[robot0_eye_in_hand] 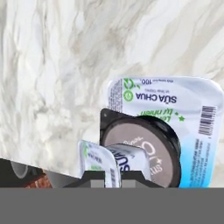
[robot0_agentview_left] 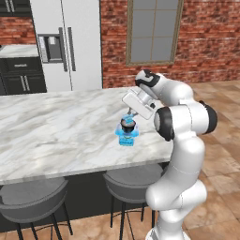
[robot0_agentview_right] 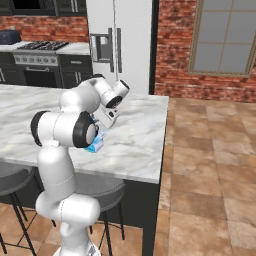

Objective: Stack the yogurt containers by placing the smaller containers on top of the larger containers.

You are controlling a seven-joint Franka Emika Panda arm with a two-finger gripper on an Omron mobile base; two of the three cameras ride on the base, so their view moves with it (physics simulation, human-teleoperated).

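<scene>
On the marble island counter (robot0_agentview_left: 56,131), near its right end, the large light-blue tub (robot0_agentview_left: 127,137) stands with the dark round cup (robot0_agentview_left: 127,123) on top. Directly above, the gripper (robot0_agentview_left: 131,115) is closed on the tiny light-blue tub (robot0_eye_in_hand: 114,165), seen in the hand view over the cup's lid. Grey stools (robot0_agentview_left: 33,199) sit below the counter; behind are a brick wall (robot0_agentview_left: 206,42), a window (robot0_agentview_left: 153,32) and a white refrigerator (robot0_agentview_left: 68,44).

The big tub (robot0_eye_in_hand: 192,131) runs off the hand view's right edge — the dark cup (robot0_eye_in_hand: 144,146) covers its middle, and the tiny tub (robot0_eye_in_hand: 111,164) is cut off below.
</scene>
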